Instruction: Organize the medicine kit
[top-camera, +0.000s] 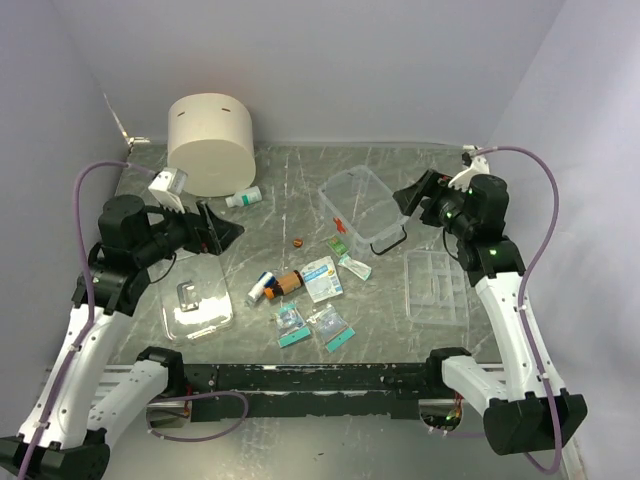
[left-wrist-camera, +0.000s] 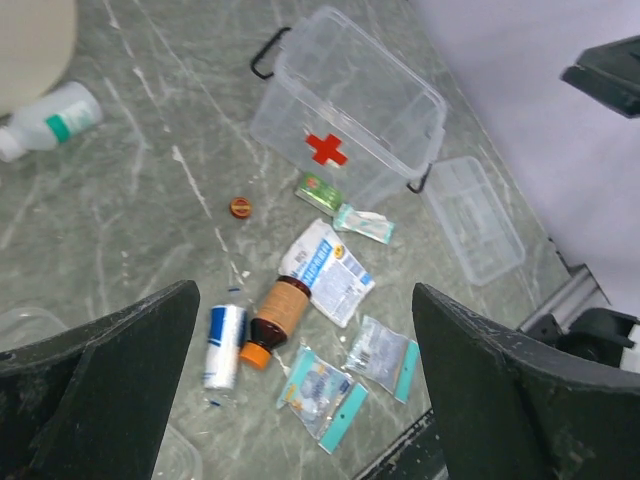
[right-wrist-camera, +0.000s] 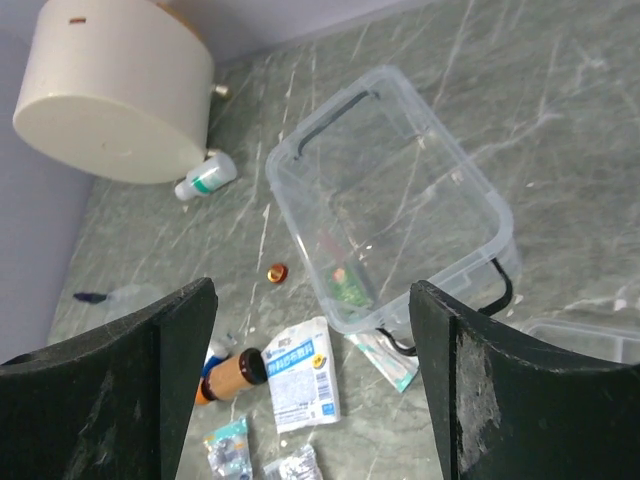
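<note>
- Top external view, left side: the left claw (top-camera: 222, 228) hangs released, its fingers spread wide, over the left half of the table. A clear lid (top-camera: 195, 305) lies just on its near side.
- Middle, toward the near edge: a brown bottle (top-camera: 287, 281), a white tube (top-camera: 259, 289) and a paper packet (top-camera: 322, 278) lie loose together. They sit to the near right of the left claw, which is the closer of the two.
- Right of middle: the medicine kit (top-camera: 335, 190) stands upright with no lid. Its long axis runs from the far edge toward the near edge, slanting right.
- Right side: the right claw (top-camera: 415, 192), also released, hovers just beside the kit's near-right corner.
- Judged from this layout, loading would take a loose item right and toward the far edge into the kit.
</note>
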